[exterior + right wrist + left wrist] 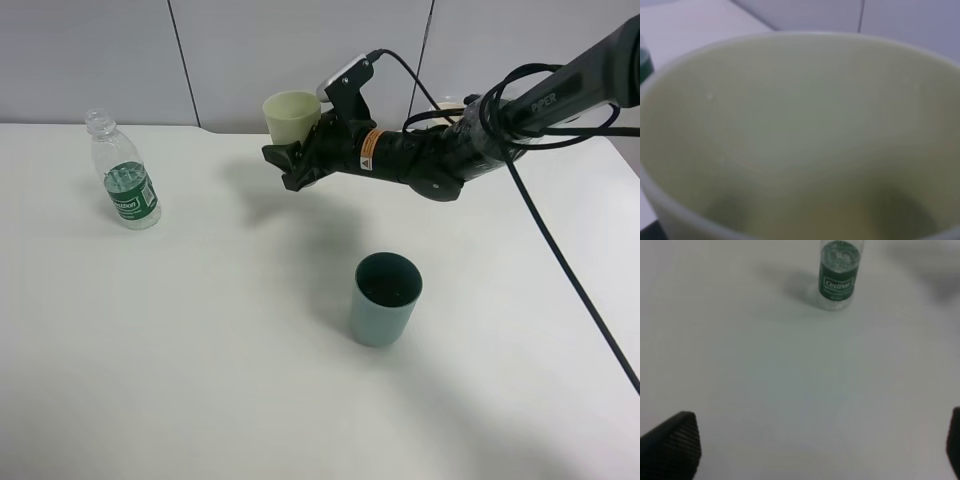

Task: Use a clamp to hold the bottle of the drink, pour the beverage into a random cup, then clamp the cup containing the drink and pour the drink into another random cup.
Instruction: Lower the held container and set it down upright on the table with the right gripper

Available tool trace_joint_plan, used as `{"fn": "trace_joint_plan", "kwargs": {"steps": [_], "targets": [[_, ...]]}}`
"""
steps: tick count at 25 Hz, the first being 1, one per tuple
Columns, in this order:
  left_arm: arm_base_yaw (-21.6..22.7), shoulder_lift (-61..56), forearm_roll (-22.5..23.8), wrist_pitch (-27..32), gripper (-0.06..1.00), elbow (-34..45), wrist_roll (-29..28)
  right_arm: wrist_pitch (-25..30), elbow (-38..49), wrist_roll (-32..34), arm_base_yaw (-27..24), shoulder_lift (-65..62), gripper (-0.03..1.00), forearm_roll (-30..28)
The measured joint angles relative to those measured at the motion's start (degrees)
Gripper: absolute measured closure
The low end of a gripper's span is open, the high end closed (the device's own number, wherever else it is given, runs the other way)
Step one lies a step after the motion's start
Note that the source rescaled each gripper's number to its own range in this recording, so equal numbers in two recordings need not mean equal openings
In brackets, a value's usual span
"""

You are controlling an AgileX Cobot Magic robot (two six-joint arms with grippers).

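Your right hand [300,160] is clamped tight on the pale tumbler [291,117] and holds it upright in the air, well above the surface [200,350], up and behind the teal cup [385,298]. Your left hand [815,450] is spread fully wide and grips nothing; the bottle [839,274] stands on the surface ahead of it, well apart.

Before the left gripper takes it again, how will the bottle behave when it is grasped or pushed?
The bottle looks nearly empty, so it is probably light and may slide or tip if nudged. Its thin, clear, ribbed plastic will likely flex under a tight squeeze. It has no cap, so any leftover liquid could spill if it falls.
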Motion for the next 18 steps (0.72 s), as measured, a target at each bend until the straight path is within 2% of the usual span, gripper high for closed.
{"fn": "trace_joint_plan", "kwargs": {"steps": [9, 18], "targets": [[0.0, 0.0, 0.0, 0.0, -0.06, 0.0, 0.0, -3.2, 0.0, 0.0, -1.6, 4.3, 0.97, -1.0], [0.0, 0.0, 0.0, 0.0, -0.06, 0.0, 0.0, -3.3, 0.0, 0.0, -1.9, 6.1, 0.97, -2.9]]}}
